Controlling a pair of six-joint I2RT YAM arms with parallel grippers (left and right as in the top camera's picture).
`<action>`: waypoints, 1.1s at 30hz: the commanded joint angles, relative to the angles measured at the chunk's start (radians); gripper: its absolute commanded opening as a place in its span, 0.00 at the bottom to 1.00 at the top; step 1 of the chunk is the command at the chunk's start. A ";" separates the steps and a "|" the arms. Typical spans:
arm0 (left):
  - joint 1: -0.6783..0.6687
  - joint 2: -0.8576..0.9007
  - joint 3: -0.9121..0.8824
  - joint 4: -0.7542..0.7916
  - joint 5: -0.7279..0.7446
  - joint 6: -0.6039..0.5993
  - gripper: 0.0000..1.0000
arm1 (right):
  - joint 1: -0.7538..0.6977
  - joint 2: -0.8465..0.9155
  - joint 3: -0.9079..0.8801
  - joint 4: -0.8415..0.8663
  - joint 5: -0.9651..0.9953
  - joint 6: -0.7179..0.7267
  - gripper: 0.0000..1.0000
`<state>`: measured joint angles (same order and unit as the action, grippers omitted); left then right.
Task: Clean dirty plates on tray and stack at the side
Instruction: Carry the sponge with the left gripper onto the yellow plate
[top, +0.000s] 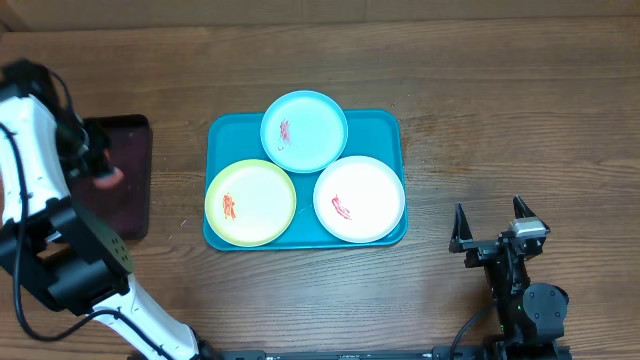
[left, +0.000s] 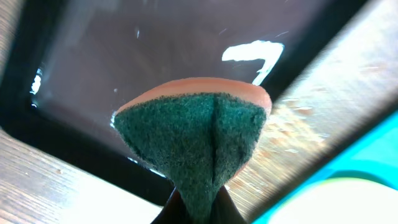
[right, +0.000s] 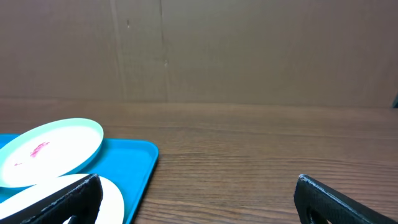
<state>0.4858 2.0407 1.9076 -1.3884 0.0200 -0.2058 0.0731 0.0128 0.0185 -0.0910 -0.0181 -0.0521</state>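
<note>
The left gripper (top: 100, 171) reaches out at the far left, jaws pinching a sponge (left: 193, 143); the right gripper (top: 493, 224) sits raised, jaws spread wide.

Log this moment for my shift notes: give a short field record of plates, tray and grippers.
plates: light blue, yellow-green, white; each red-smeared
location: all on teal tray
left gripper: shut on sponge, over maroon tray
right gripper: open, empty, right of the teal tray
stacked aside: none yet

teal tray (top: 228, 140) mid-table; three red-smeared plates on it: light blue (top: 304, 131) far, overlapping yellow-green (top: 250, 202) near-left, white (top: 359, 199) near-right.
</note>
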 joint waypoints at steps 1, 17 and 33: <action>-0.010 -0.114 0.190 -0.076 0.197 0.082 0.04 | 0.005 -0.010 -0.010 0.006 0.010 -0.001 1.00; -0.459 -0.210 -0.126 -0.166 0.254 0.198 0.04 | 0.005 -0.010 -0.010 0.006 0.010 -0.001 1.00; -0.661 -0.210 -0.642 0.289 0.159 -0.071 0.04 | 0.005 -0.010 -0.010 0.006 0.010 -0.001 1.00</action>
<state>-0.1738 1.8351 1.3022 -1.1145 0.2314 -0.2073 0.0727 0.0128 0.0185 -0.0906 -0.0185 -0.0525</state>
